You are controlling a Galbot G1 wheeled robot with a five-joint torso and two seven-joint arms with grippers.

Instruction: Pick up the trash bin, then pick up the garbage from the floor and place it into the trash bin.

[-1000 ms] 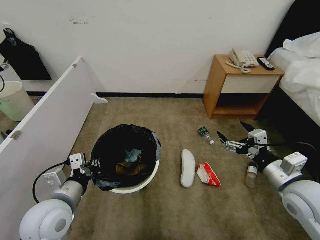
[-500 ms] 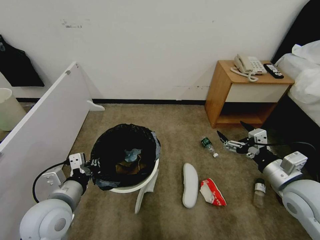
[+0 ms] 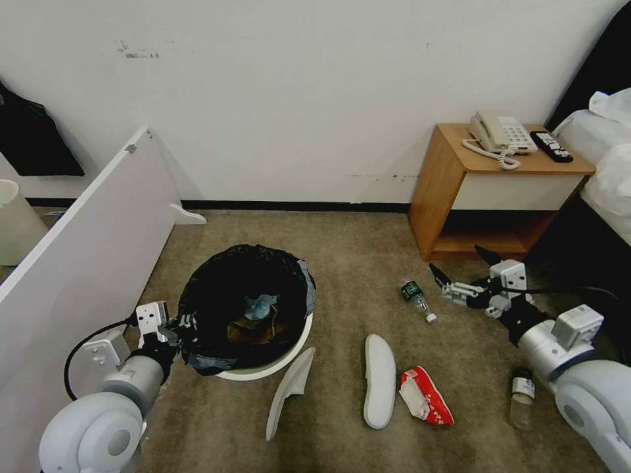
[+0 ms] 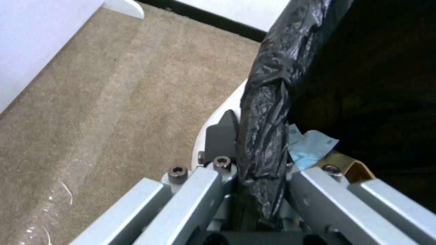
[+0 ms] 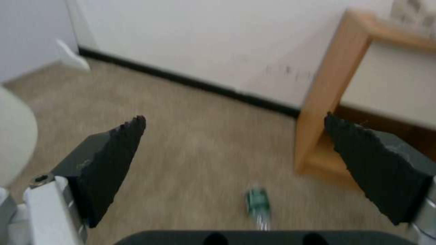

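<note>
The left end effector (image 4: 254, 177) is clamped on the bag-covered rim of the trash bin (image 3: 263, 364), a light, stiff white plastic tub whose crinkly black liner looks slippery. The right end effector (image 3: 460, 272) hangs with jaws wide apart over the floor (image 3: 342, 263). Just beside it lies a small bottle (image 3: 417, 297), light, smooth and likely to roll, best pinched across its body.

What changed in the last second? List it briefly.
The camera shifted with the robot; the litter itself lies as before. The trash bin, carried by the left gripper, no longer hides a second slipper on the carpet. Unchanged: the left gripper stays shut on the bag-lined rim, and the right gripper stays open above the floor near the bottle.
</note>
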